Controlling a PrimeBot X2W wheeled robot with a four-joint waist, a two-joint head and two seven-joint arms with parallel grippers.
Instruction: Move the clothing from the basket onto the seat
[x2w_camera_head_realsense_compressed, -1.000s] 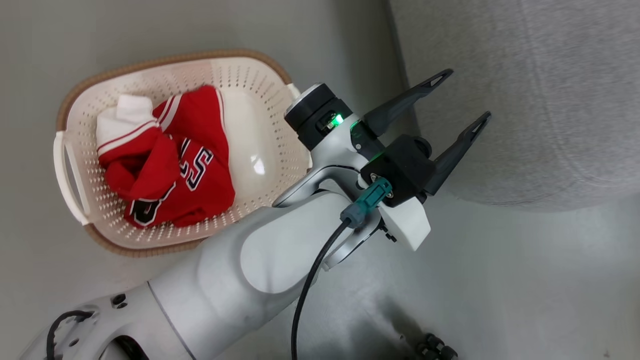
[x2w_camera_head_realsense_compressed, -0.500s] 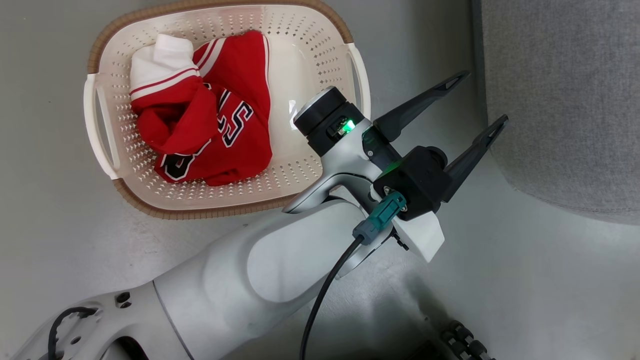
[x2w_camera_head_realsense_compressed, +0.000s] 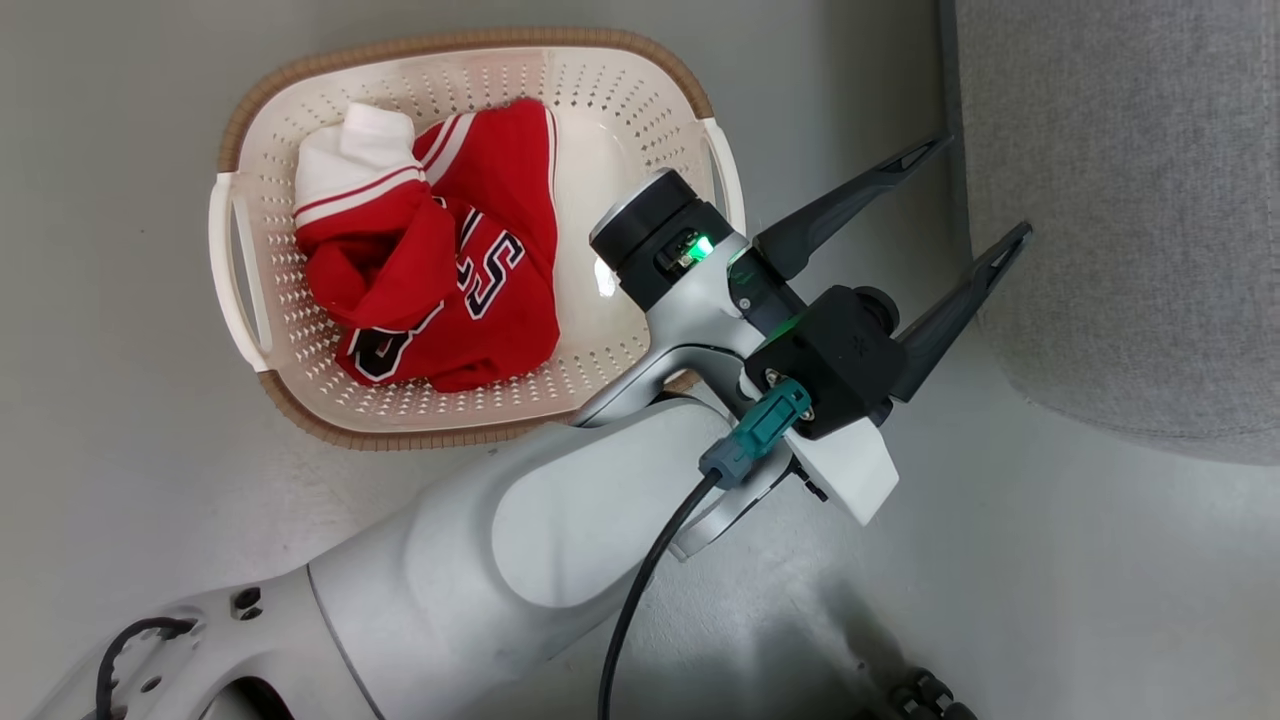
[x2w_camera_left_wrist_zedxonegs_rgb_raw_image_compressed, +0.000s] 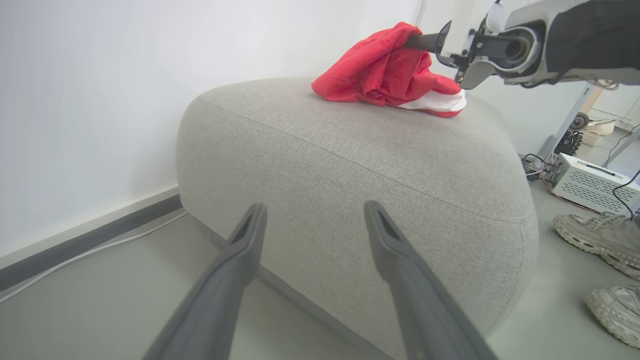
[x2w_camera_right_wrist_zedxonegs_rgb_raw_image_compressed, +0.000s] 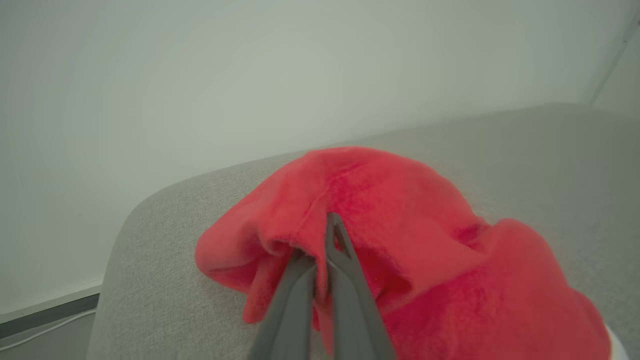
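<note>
A: Location of the clothing?
B: Split between two places. Lettered red garment (x2w_camera_head_realsense_compressed: 440, 290) crumpled inside the basket (x2w_camera_head_realsense_compressed: 450, 42), toward its left half, white striped trim at the far left of the heap, black-and-white lettering facing up. Second red garment (x2w_camera_left_wrist_zedxonegs_rgb_raw_image_compressed: 380, 75) bunched on top of the seat (x2w_camera_left_wrist_zedxonegs_rgb_raw_image_compressed: 350, 165), toward its far side, white trim resting on the upholstery.

A: Placement of the basket?
B: On the grey floor (x2w_camera_head_realsense_compressed: 120, 500), left of the seat and apart from it, a strip of floor between. Cream smooth bottom visible in its right half.

A: State of the left gripper (x2w_camera_head_realsense_compressed: 985, 185)?
B: Released: fingers spread wide, nothing between them. Poised above the strip of floor between basket and seat, tips directed far and right toward the rounded seat edge. From the left wrist, aimed at the grey side of the seat.

A: And the right gripper (x2w_camera_right_wrist_zedxonegs_rgb_raw_image_compressed: 327, 235)?
B: Clenched on a fold of the second red garment, fingers pressed together with fabric pinched between them, low over the seat top.

A: Surroundings?
B: Pale wall (x2w_camera_left_wrist_zedxonegs_rgb_raw_image_compressed: 100, 100) behind the seat, dark skirting along its base. White vented box (x2w_camera_left_wrist_zedxonegs_rgb_raw_image_compressed: 595, 182) and a pair of pale shoes (x2w_camera_left_wrist_zedxonegs_rgb_raw_image_compressed: 595, 235) on the floor right of the seat, as seen from the left wrist.
</note>
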